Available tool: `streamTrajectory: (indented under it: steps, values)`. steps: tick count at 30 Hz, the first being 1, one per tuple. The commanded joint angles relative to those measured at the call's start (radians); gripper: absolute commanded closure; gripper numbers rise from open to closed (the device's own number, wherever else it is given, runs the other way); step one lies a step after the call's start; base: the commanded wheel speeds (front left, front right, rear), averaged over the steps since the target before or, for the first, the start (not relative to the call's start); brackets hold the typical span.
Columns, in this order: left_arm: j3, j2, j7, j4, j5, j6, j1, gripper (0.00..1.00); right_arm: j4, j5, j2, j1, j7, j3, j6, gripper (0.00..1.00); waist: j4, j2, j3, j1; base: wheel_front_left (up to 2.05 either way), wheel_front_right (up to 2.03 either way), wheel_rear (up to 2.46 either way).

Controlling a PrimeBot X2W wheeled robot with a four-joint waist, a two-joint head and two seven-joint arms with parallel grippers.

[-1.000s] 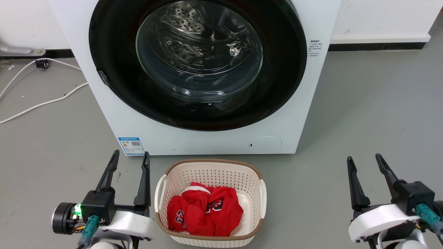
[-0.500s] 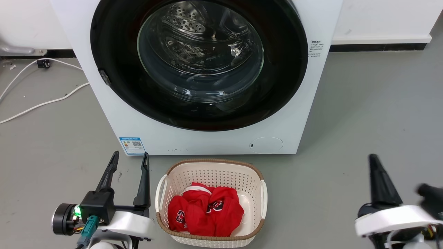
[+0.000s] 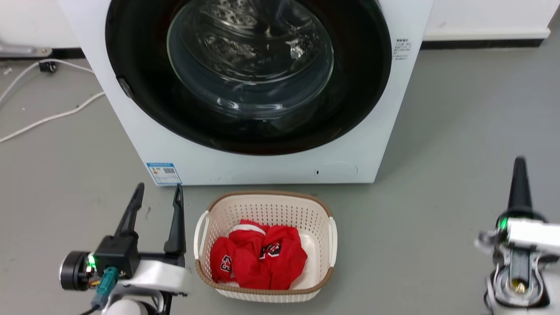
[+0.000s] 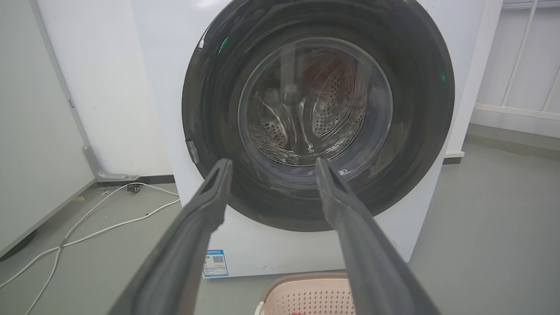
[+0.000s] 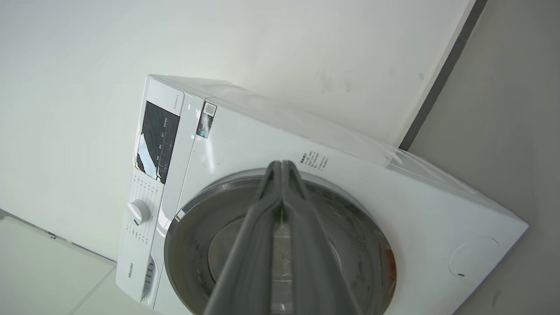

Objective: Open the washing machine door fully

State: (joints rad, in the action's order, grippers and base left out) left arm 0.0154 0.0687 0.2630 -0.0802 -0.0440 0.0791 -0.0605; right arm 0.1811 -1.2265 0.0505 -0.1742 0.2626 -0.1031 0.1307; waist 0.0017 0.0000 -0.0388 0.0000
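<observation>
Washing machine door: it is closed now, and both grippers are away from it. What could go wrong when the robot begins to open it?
The small grey tab on the left edge of the washing machine door seems the only hold; the open left gripper could slip off it. The laundry basket with red clothes stands close before the machine, so a reaching arm may knock it.

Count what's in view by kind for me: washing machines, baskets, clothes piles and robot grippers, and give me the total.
Washing machine: 1
Laundry basket: 1
Red clothes pile: 1
Grippers: 2, left gripper and right gripper
Total: 5
</observation>
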Motion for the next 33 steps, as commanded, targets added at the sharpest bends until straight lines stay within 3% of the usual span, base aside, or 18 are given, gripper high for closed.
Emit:
streamTrajectory:
  steps: [1,7,16,23,33]
  values:
    - [0.004,-0.001,0.003,0.008,0.003,0.001,-0.021,0.0,0.01,-0.017,-0.001,-0.038,0.002,-0.006,0.0,1.0,-0.001,0.0,-0.021,0.0,0.0,0.0,0.0]
    - [0.011,-0.004,0.003,0.04,-0.001,0.003,-0.064,0.0,0.065,-0.105,0.015,-0.226,-0.054,-0.056,0.0,1.0,0.003,0.0,-0.099,0.0,0.0,0.0,0.0]
    - [0.016,-0.008,0.002,0.075,0.001,0.008,-0.145,0.0,0.269,-0.151,0.116,-0.626,-0.252,-0.074,0.0,1.0,0.004,0.0,-0.229,0.0,0.0,0.0,0.0]
    - [0.019,-0.009,0.003,0.093,0.005,0.015,-0.198,0.0,0.528,-0.063,0.172,-0.958,-0.462,0.015,0.0,1.0,0.003,0.0,-0.304,0.0,0.0,0.0,0.0]
    - [0.024,-0.006,0.003,0.108,0.011,0.026,-0.245,0.0,0.807,0.09,0.129,-1.265,-0.652,0.117,0.0,1.0,0.008,0.0,-0.383,0.0,0.0,0.0,0.0]
